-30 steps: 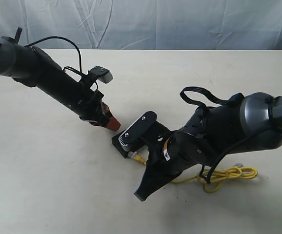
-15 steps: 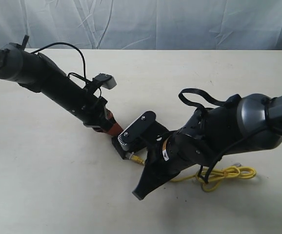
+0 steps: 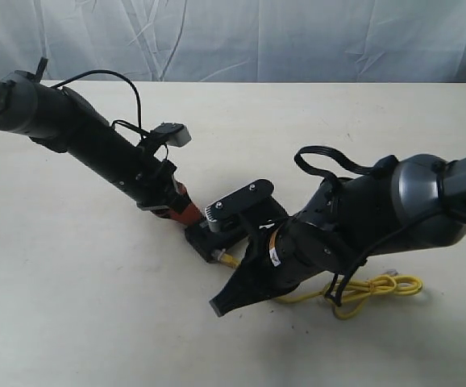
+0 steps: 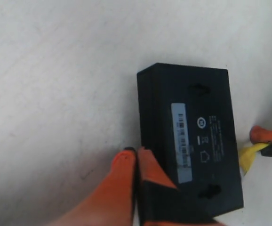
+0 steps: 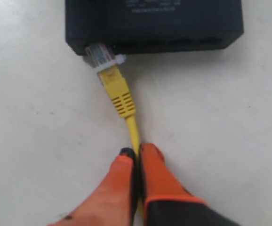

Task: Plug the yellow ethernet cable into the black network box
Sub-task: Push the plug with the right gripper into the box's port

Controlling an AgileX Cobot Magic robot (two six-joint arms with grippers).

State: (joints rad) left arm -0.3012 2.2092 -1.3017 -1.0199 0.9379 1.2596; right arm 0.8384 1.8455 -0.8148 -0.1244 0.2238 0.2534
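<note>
Reaching over the pale table [image 3: 56, 322], both black arms are at the black network box [image 3: 203, 240]. The left arm [image 3: 88, 141] has slid in from clear of the box, and the right arm [image 3: 394, 210] has dropped its wrist lower and flatter. The left gripper [image 4: 136, 154] has its orange fingers pressed together with nothing between them, against the box's long side, probably as a brace. The right gripper [image 5: 137, 154] is pinched on the yellow ethernet cable [image 5: 122, 99] just behind the boot, and the spare length lies coiled near that arm. The clear plug [image 5: 100, 55] sits tilted at the corner port, and whether it has seated cannot be told, so the push looks unfinished. The box's pale label [image 4: 180, 141] carries barcode-like lines and small white symbols beside it, too blurred to read.
</note>
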